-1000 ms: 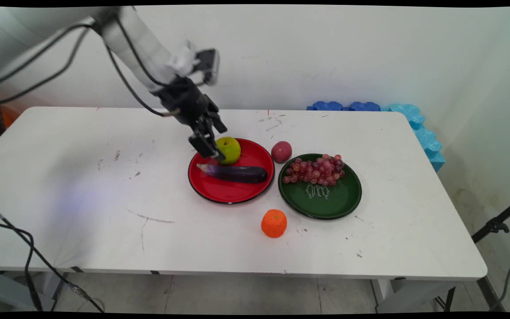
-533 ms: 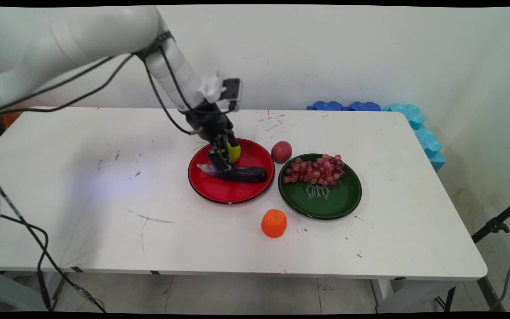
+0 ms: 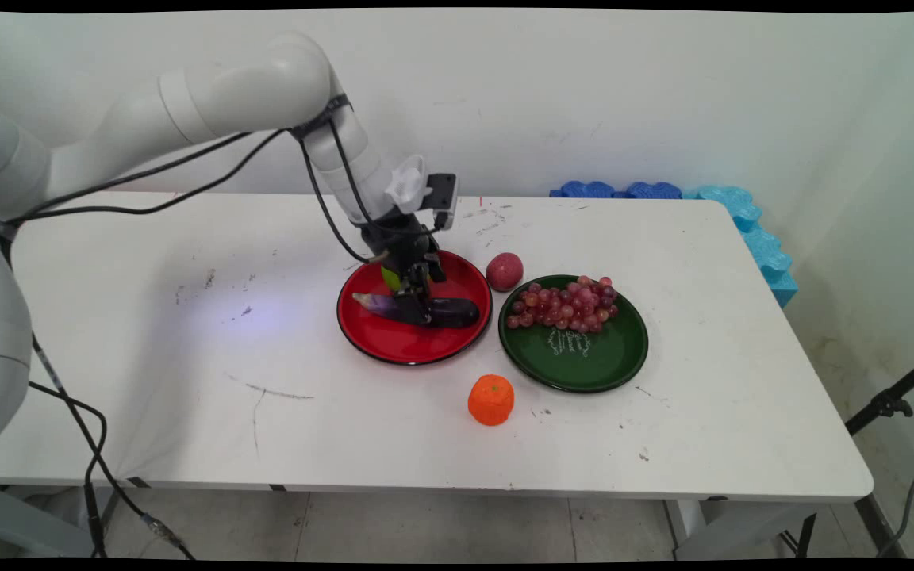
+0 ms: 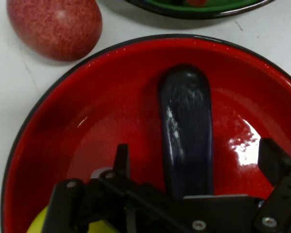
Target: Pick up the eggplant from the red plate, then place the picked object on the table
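Observation:
A dark purple eggplant (image 3: 457, 312) (image 4: 186, 131) lies across the red plate (image 3: 401, 345) (image 4: 87, 121). My gripper (image 3: 418, 305) (image 4: 199, 162) is down over the eggplant's middle and open. In the hand view one finger stands on each side of it with a gap to both. A green apple (image 3: 389, 277) (image 4: 36, 224) sits on the same plate just behind the gripper, mostly hidden by it.
A speckled red fruit (image 3: 504, 271) (image 4: 53, 26) lies on the table between the red plate and a green plate (image 3: 592, 365) bearing red grapes (image 3: 564, 305). An orange (image 3: 491, 399) sits in front of the plates. Blue foam pieces (image 3: 743, 222) line the far right corner.
The gripper has come down and to the right, from beside the apple to straddling the eggplant. The apple is now largely hidden behind it.

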Available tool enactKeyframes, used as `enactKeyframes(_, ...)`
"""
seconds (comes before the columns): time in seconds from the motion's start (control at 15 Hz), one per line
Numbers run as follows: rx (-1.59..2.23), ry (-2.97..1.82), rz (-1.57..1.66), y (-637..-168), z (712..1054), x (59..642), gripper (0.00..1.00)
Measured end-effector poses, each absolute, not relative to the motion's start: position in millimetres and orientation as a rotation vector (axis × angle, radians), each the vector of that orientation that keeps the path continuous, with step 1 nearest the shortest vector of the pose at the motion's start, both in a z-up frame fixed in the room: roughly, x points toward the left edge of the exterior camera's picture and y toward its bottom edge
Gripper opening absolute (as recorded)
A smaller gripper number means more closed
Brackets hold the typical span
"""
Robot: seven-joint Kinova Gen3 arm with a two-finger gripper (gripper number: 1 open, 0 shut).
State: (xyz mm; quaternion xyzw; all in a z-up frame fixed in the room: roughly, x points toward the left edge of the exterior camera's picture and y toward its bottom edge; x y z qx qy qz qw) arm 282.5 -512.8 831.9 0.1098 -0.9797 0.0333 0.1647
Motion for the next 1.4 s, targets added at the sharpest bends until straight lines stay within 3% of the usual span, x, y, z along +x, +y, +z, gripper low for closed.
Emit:
enactKeyframes(0.27, 0.283, -2.798, 0.088, -518, 819, 277, 1.0)
enactKeyframes(0.33, 0.275, -2.799, 0.088, -519, 817, 276, 0.0)
enactKeyframes(0.87, 0.243, -2.779, 0.099, -520, 831, 269, 0.0)
enactKeyframes(1.4, 0.353, -2.69, 0.133, -496, 926, 266, 0.0)
